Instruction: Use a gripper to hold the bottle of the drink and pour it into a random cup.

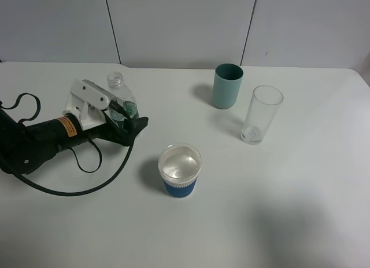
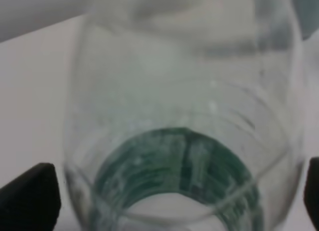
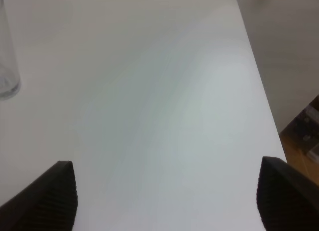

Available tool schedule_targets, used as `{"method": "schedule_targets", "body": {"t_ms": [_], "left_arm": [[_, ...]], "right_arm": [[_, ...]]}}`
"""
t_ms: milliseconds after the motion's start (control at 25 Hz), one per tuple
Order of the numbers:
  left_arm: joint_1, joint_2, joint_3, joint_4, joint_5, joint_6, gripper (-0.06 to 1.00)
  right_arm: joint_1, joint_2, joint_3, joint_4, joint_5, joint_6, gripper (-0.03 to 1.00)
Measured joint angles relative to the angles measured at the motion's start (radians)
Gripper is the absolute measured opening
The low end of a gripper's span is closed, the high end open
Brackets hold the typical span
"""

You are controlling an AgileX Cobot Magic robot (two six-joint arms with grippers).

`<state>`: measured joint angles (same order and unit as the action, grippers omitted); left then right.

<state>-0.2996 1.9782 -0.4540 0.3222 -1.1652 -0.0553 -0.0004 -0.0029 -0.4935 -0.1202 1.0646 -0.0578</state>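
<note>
White table (image 1: 300, 210) fills the scene under pale wall panels. On it the left arm (image 1: 34, 143) lies low and nearly level, reaching from the edge toward the middle, its cable (image 1: 87, 190) looped beside it. Its gripper (image 1: 118, 114) sits around the bottle (image 1: 122, 100), fingers spread wide, one finger (image 2: 30, 193) on each side of the bottle's body in the wrist view; whether they touch it I cannot tell. That bottle stands upright between the fingers, long axis vertical, open neck up, green label low on its body. Beyond the fingertips, a little apart, stands the cup (image 1: 180, 171) with clear liquid inside. Farther off are a teal tumbler (image 1: 227, 85) and a glass (image 1: 261, 114). In its own wrist view the right gripper (image 3: 167, 196) has fingers spread over bare table, with the glass well off to one side.
</note>
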Motion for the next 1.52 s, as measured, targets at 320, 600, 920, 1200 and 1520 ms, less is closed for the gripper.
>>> {"method": "schedule_targets", "body": {"t_ms": [320, 600, 920, 1200, 1520], "left_arm": [[0.000, -0.231, 0.120, -0.098, -0.003, -0.004, 0.99], [0.000, -0.444, 0.206, -0.215, 0.002, -0.004, 0.99], [0.000, -0.642, 0.235, -0.258, 0.014, -0.004, 0.99], [0.000, -0.796, 0.124, -0.251, 0.317, -0.013, 0.99], [0.000, -0.986, -0.175, -0.251, 1.085, -0.015, 0.99]], "right_arm": [[0.000, 0.000, 0.000, 0.000, 0.000, 0.000, 0.74], [0.000, 0.000, 0.000, 0.000, 0.000, 0.000, 0.74], [0.000, 0.000, 0.000, 0.000, 0.000, 0.000, 0.74], [0.000, 0.000, 0.000, 0.000, 0.000, 0.000, 0.74], [0.000, 0.000, 0.000, 0.000, 0.000, 0.000, 0.74]]}}
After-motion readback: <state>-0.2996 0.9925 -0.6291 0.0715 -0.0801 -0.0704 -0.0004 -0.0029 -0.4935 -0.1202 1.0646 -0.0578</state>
